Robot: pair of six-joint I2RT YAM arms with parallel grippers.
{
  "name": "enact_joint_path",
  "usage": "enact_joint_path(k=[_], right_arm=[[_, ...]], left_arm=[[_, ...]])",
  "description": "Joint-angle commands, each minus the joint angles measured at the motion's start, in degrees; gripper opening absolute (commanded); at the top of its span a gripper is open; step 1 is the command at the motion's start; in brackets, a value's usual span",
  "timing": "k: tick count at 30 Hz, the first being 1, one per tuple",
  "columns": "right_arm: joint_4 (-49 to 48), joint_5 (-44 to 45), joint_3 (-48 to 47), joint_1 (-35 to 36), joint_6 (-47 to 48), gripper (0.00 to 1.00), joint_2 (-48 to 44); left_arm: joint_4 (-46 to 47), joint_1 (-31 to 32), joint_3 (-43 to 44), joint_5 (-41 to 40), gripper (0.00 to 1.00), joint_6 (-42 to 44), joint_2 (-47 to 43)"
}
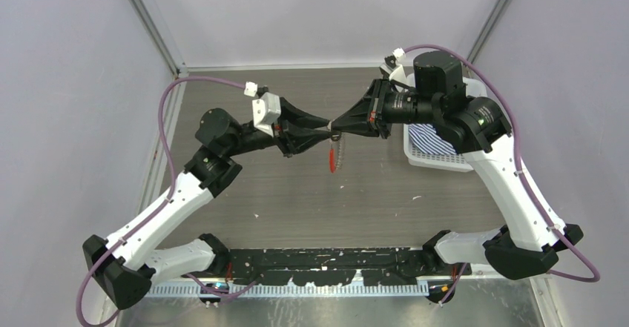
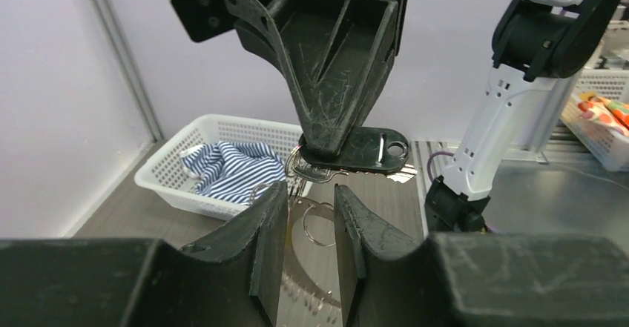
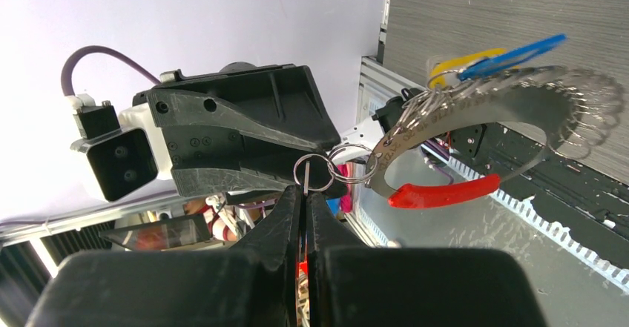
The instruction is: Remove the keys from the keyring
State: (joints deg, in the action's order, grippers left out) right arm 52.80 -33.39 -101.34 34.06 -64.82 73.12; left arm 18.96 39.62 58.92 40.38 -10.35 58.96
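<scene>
- The keyring [image 3: 445,191] hangs in the air over the bench [image 1: 371,201], just to the left-arm side of the basket [image 1: 445,162] and level with its near edge.
- It is a flat silver crescent with a short red section at one end, and small wire rings [image 3: 315,173] are threaded along it.
- The keys [image 2: 365,149] are bunched at the top of the keyring. One has a black head, and thin silver ones lie just beside it on the side toward the basket.
- A blue and a yellow tag [image 3: 512,51] sit on the end of the keyring away from the red section.
- The right hand [image 1: 335,127] reaches out from over the basket with its fingers pressed together, clamping the black key head. The keyring dangles below its tips.
- The left hand [image 1: 320,128] meets it tip to tip from the side away from the basket.
- The left hand's fingers [image 2: 271,223] stand a little apart, with the silver band of the keyring showing in the gap. I cannot tell whether they pinch it.
- The basket is white, sits on the bench under the right arm, and holds a blue-and-white striped cloth [image 2: 230,167].
</scene>
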Motion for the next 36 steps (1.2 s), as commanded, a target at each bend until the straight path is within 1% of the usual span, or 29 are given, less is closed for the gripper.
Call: enact_joint_path(k=[1,6,11,17,19,20,23,26,29,33,36], right_arm=[[-2.0,-1.9,-2.1,0.1,0.4,0.01,-1.6],[-2.1,-1.8,-2.0,0.1,0.4,0.01,-1.8],[-2.1,-1.8,-1.9,0.1,0.3,0.01,-2.0],[-2.7,-1.7,-2.0,0.1,0.1,0.01,-2.1],[-2.8,-1.6,-2.0,0.2,0.0,0.01,-2.1],[-2.7,-1.6,-1.9,0.1,0.1,0.01,-2.1],[-1.6,0.2,-2.2,0.1,1.0,0.01,-2.4],[1.7,3.4,-3.5,0.1,3.0,0.01,-2.4],[1.7,5.2,-1.5,0.0,2.7,0.01,-3.3],[1.5,5.9,1.5,-1.8,2.4,0.01,-4.7],[1.2,4.7,3.0,-3.0,2.4,0.01,-5.3]], left_arm=[[2.7,-0.2,3.0,4.4,0.31,-2.4,1.6],[3.6,-0.2,3.3,4.2,0.3,-3.3,2.3],[5.3,-0.2,2.8,3.9,0.26,-4.2,2.5],[6.1,-0.2,2.7,4.0,0.1,-4.7,3.1],[6.2,-0.2,2.5,3.8,0.02,-4.7,3.3],[6.7,-0.2,2.2,3.7,0.01,-4.9,3.3],[9.0,-0.2,0.7,2.5,0.01,-5.7,2.7],[11.1,-0.2,-1.2,0.2,0.01,-5.9,1.3],[13.9,-0.2,-3.0,-1.5,0.0,-6.9,-0.1],[15.9,-0.2,-4.7,-2.7,0.0,-7.2,-1.3],[17.6,-0.2,-6.0,-3.8,0.0,-7.3,-2.2]])
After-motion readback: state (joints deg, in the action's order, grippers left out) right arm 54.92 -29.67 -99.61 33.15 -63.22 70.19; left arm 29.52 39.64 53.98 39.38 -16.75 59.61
